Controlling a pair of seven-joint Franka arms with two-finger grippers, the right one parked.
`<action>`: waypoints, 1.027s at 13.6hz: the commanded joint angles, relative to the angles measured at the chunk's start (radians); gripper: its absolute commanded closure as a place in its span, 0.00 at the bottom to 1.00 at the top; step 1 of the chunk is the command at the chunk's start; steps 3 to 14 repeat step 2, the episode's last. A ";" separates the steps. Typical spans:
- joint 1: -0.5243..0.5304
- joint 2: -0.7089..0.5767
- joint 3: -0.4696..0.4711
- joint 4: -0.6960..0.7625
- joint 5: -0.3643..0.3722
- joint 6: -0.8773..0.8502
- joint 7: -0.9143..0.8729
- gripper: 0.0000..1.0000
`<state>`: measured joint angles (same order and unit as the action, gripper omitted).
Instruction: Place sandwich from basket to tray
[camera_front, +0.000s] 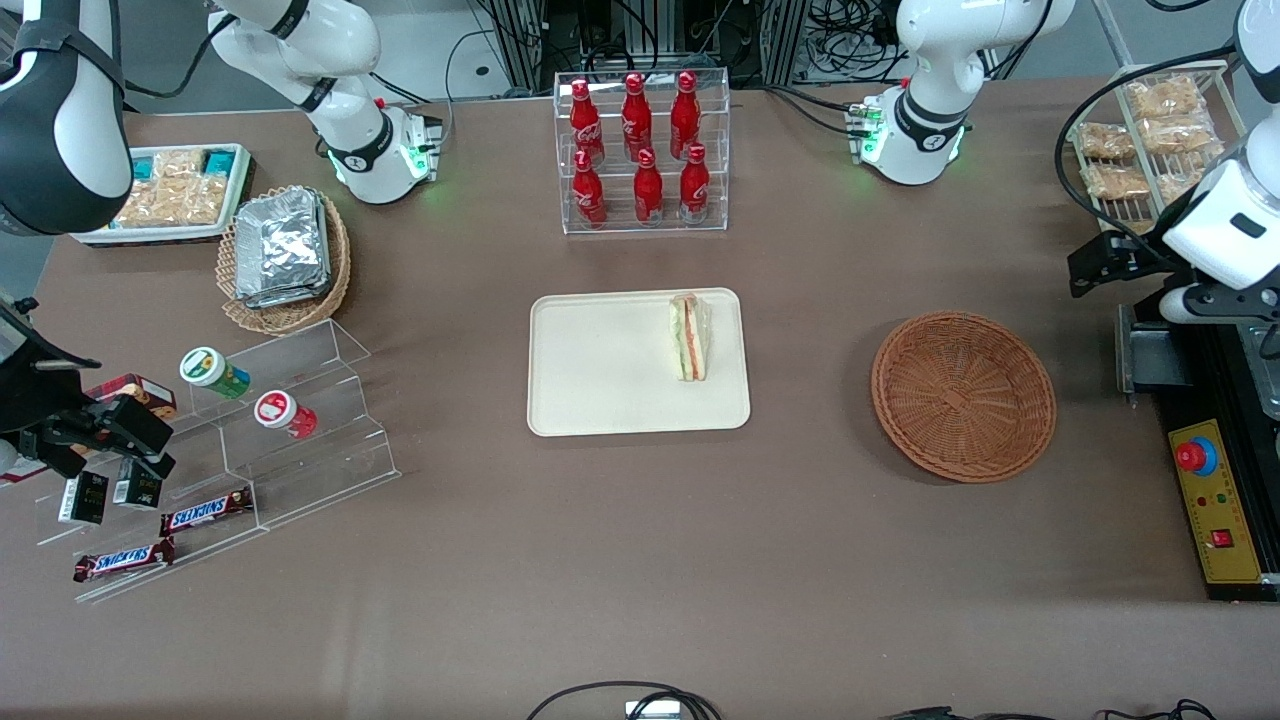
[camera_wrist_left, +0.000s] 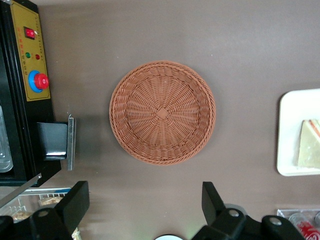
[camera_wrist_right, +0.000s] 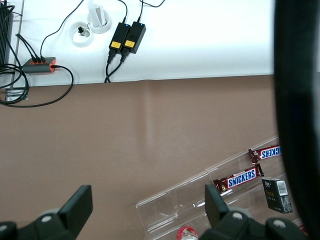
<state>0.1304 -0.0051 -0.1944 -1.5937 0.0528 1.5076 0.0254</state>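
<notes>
The sandwich (camera_front: 689, 336), a wrapped triangular wedge with orange and green filling, lies on the cream tray (camera_front: 600, 400) in the middle of the table, near the tray edge that faces the basket. In the left wrist view, the sandwich (camera_wrist_left: 310, 145) and a strip of the tray (camera_wrist_left: 287, 135) also show. The reddish-brown wicker basket (camera_front: 963, 395) sits beside the tray toward the working arm's end, with nothing in it (camera_wrist_left: 162, 112). My left gripper (camera_front: 1095, 265) hangs raised near the working arm's end of the table, apart from the basket. It (camera_wrist_left: 144, 192) stands open with nothing between its fingers.
A clear rack of red bottles (camera_front: 642, 150) stands farther from the front camera than the tray. A black control box with a red button (camera_front: 1215, 500) and a wire rack of snack packets (camera_front: 1150, 140) lie at the working arm's end. Foil packets in a tan basket (camera_front: 285, 260) and an acrylic step stand (camera_front: 300, 440) lie toward the parked arm's end.
</notes>
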 joint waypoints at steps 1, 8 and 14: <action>-0.014 -0.023 0.016 -0.018 -0.016 -0.012 0.073 0.01; -0.012 -0.023 0.016 -0.020 -0.016 -0.015 0.074 0.01; -0.012 -0.023 0.016 -0.020 -0.016 -0.015 0.074 0.01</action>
